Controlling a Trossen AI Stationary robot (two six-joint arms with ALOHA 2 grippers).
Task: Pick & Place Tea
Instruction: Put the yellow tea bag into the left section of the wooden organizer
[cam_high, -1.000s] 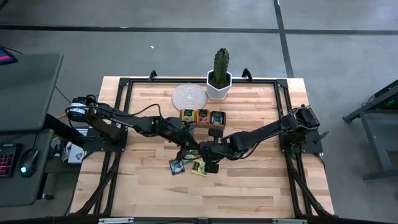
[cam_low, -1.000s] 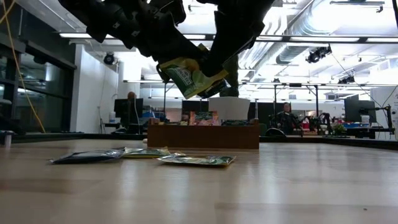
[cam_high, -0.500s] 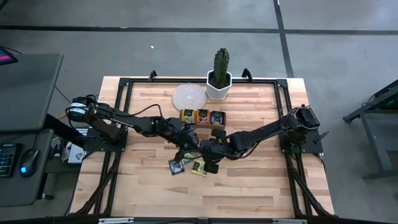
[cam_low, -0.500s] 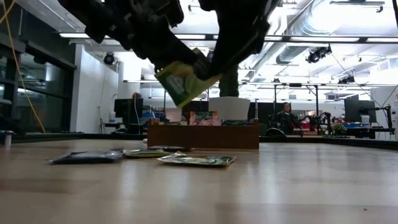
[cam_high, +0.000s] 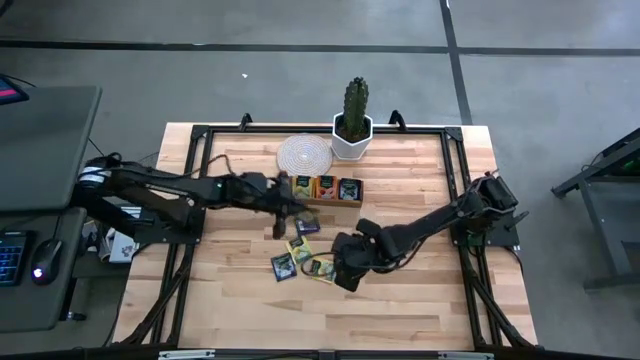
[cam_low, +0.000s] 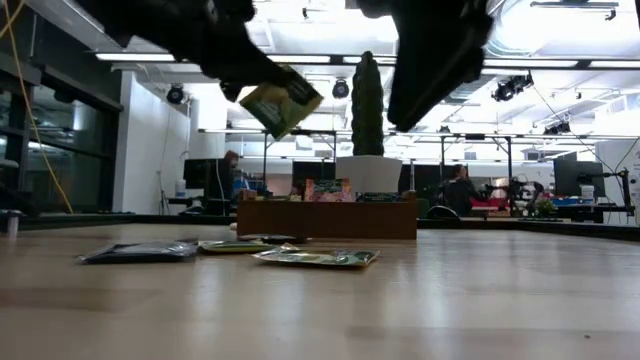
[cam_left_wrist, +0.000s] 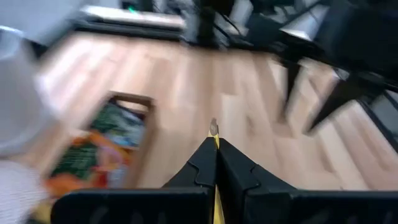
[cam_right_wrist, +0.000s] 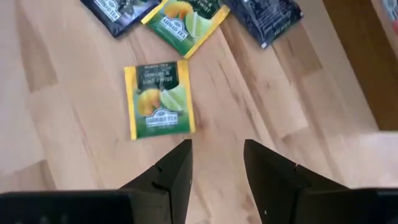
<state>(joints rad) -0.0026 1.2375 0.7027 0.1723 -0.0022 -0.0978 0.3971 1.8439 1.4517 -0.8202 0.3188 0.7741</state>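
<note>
The left end effector (cam_high: 281, 222) is clenched on a yellow tea packet (cam_low: 280, 101), held edge-on in the air near the wooden tray (cam_high: 326, 202) at the back of the surface (cam_high: 400, 300). The step in hand looks like the carry to the tray: it is best to keep the packet level, bring it squarely over the compartment holding yellow packets, and lower it inside the walls before letting go, since a flat packet may catch on the rim. The right end effector (cam_right_wrist: 215, 163) hangs released over the loose packets. Counted on the surface: two yellow packets (cam_right_wrist: 160, 99), two dark ones (cam_right_wrist: 263, 14), plus the one carried. The tray has three filled compartments.
</note>
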